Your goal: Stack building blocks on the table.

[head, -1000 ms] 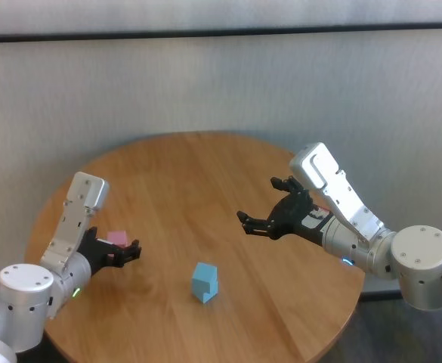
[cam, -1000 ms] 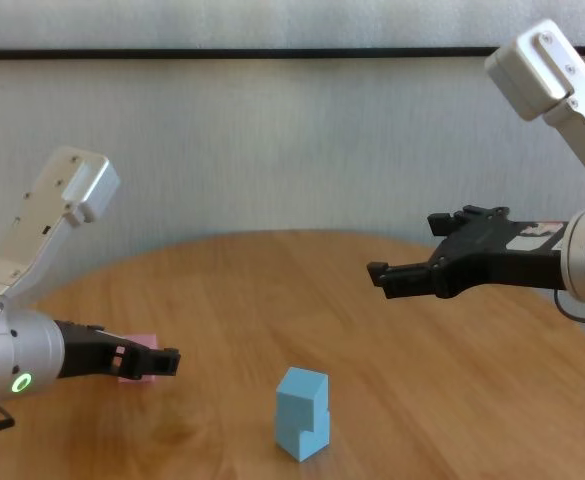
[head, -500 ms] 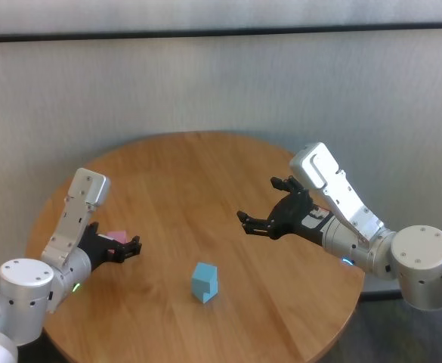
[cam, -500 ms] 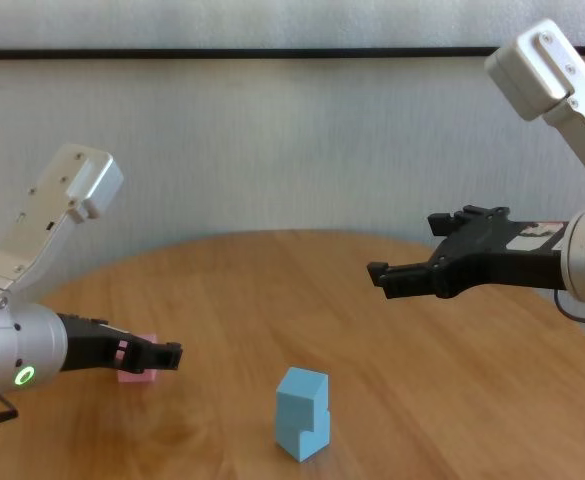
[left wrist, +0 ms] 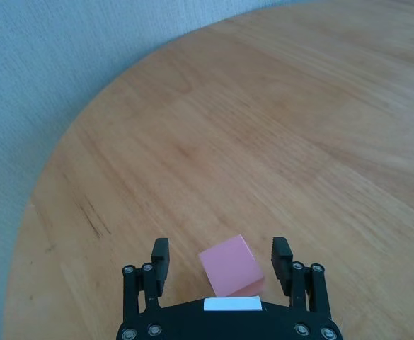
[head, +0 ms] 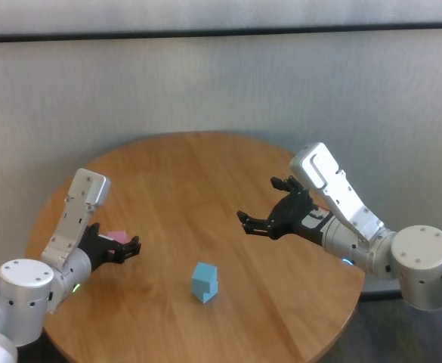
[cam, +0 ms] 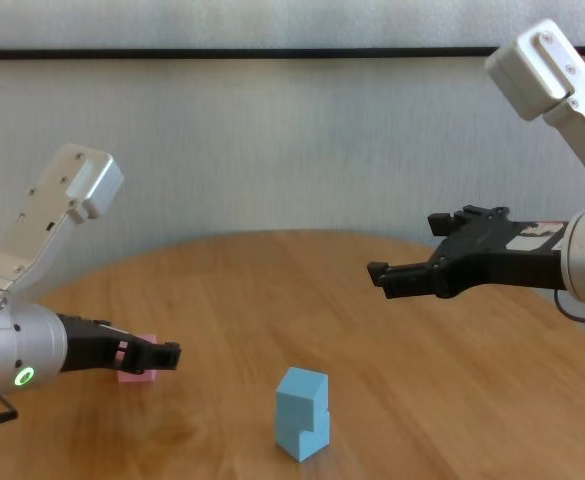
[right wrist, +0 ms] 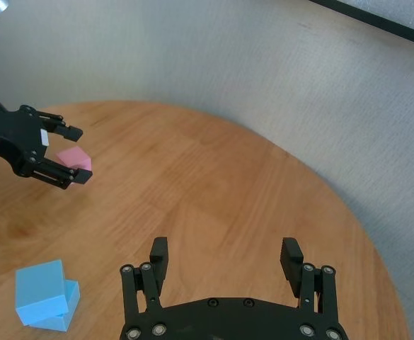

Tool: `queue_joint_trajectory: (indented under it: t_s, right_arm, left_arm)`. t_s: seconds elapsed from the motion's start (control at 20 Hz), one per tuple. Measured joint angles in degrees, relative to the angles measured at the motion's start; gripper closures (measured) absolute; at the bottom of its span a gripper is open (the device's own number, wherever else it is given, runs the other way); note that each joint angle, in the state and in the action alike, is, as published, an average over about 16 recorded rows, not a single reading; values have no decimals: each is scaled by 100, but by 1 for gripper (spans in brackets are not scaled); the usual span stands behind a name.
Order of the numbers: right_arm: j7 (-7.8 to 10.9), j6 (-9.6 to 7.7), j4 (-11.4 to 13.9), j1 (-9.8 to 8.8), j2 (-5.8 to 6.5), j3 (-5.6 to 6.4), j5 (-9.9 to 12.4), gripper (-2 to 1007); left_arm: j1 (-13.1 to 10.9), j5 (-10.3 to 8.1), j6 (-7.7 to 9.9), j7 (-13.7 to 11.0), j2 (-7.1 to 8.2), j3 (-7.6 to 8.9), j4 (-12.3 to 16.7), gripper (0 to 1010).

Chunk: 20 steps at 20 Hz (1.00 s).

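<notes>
Two light blue building blocks [head: 205, 281] stand stacked, slightly askew, near the table's [head: 205, 170] front middle; the stack [cam: 303, 412] also shows in the chest view and the right wrist view [right wrist: 47, 304]. The pink block [left wrist: 229, 265] rests on the table at the left. My left gripper [left wrist: 221, 256] is open and low over the wood, one finger on each side of the pink block with a gap on both sides. From the head view, that left gripper [head: 130, 248] covers part of the pink block [head: 116, 237]. My right gripper [head: 258, 203] hovers open and empty above the table's right half.
The round table's edge [left wrist: 47, 191] curves close beside the pink block on the left. A pale textured wall [head: 221, 83] stands behind the table. Bare wood lies between the pink block and the blue stack.
My left arm has shifted slightly, settling its fingers around the pink block. The right arm and the blue stack have not moved.
</notes>
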State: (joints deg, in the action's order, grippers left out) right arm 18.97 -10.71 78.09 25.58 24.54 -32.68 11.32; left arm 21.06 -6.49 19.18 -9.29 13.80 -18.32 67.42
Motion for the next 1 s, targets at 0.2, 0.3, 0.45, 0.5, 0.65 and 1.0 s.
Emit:
queue_joint_trajectory:
  t_s: [0.2,0.3,0.45,0.5,0.65,1.0]
  right_arm:
    - [0,0,0,0,0,0,0,4]
    - [0,0,0,0,0,0,0,4]
    - [0,0,0,0,0,0,0,4]
    - [0,0,0,0,0,0,0,4]
    - [0,0,0,0,0,0,0,4]
    - [0,0,0,0,0,0,0,4]
  left_arm:
    - [-7,-5,5,2,4,-3,12,179]
    - [-9,-7,7,3,6,-4,16,238]
    - [-11,-10,9,4,8,-6,20,342]
    - [-12,-11,10,5,8,-6,22,375]
    - [-14,-13,11,5,10,-8,25,465]
    - [-37,-12,-10,-95,49,-15,87,587]
